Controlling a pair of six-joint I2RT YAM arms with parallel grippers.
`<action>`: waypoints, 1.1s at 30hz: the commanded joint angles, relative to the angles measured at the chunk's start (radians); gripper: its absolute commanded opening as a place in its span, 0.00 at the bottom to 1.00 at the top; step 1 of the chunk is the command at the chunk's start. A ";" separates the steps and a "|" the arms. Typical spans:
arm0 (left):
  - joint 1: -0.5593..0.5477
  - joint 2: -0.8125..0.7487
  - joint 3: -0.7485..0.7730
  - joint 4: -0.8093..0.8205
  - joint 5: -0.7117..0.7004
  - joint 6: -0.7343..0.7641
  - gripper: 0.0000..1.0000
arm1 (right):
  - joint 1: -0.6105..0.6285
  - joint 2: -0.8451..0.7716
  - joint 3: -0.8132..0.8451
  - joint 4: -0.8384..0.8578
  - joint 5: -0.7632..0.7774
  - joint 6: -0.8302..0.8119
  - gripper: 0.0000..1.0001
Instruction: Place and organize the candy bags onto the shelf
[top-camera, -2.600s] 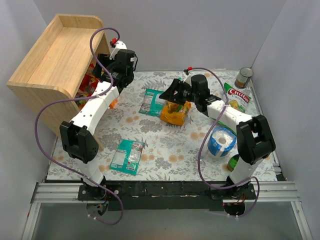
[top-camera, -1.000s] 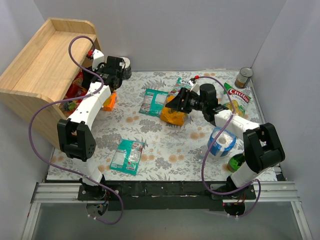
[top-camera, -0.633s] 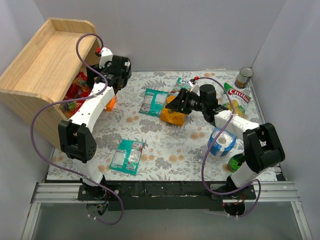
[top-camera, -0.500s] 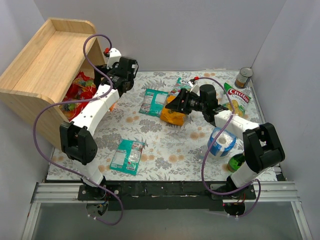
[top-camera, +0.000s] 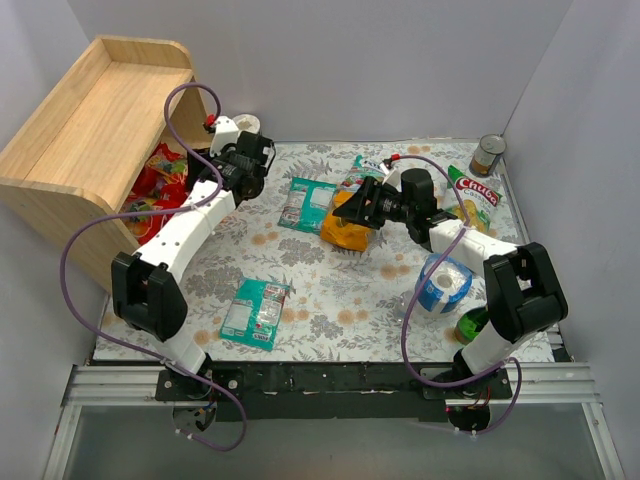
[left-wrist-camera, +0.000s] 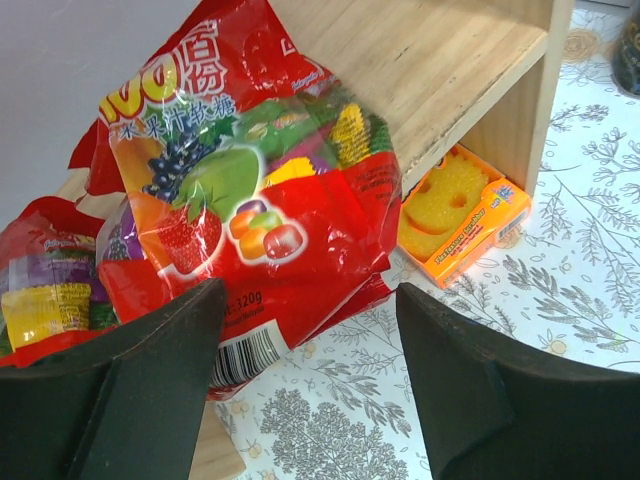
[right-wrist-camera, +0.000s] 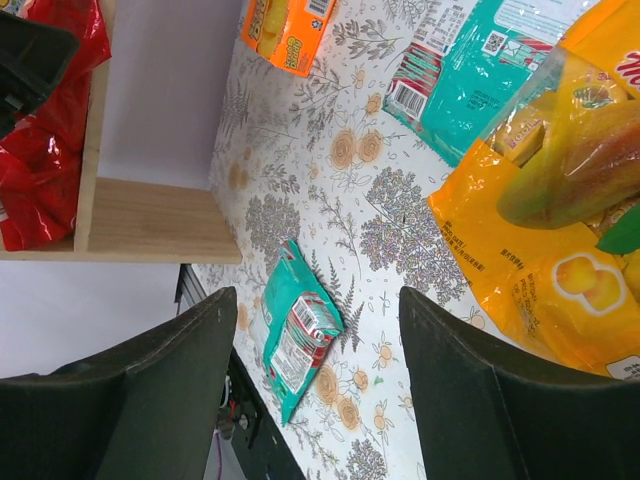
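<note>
1. Showing a candy-sorting job partly done: the left gripper (left-wrist-camera: 305, 300) is spread wide and holds nothing, facing the open front of the wooden shelf (left-wrist-camera: 450, 60).
2. Straight ahead of its fingers lies a red bag (left-wrist-camera: 250, 200) printed with fruit sweets, inside the shelf. Its barcode end seems to hang over the front edge, so it may need tidying.
3. A second red bag (left-wrist-camera: 40, 290) lies just left of that gripper, also on the shelf, partly under the first.
4. To the gripper's right, an orange box (left-wrist-camera: 460, 215) sits on the flowered table (left-wrist-camera: 560, 300), tucked against the shelf's side panel.
5. The right gripper (right-wrist-camera: 318, 300) is likewise spread and empty, hovering over the table well apart from the shelf.
6. An orange-yellow bag (right-wrist-camera: 540, 250) lies just beyond its right finger, not gripped.
7. A far teal bag (right-wrist-camera: 470, 60) lies ahead of that gripper, touching the orange-yellow one.
8. A near teal bag (right-wrist-camera: 300, 330) lies on the table between its fingers in view, well below them.
9. Judged from this, two bags are shelved and at least four wait on the table.
</note>
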 joint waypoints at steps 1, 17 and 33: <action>0.010 -0.039 -0.036 -0.052 -0.048 -0.053 0.67 | -0.012 0.003 -0.006 0.043 -0.023 0.009 0.73; 0.136 0.001 0.023 -0.090 -0.109 -0.123 0.60 | -0.026 -0.005 -0.022 0.036 -0.026 0.017 0.71; -0.046 -0.018 0.185 -0.010 0.033 0.039 0.98 | -0.029 -0.025 0.023 -0.085 0.037 -0.058 0.79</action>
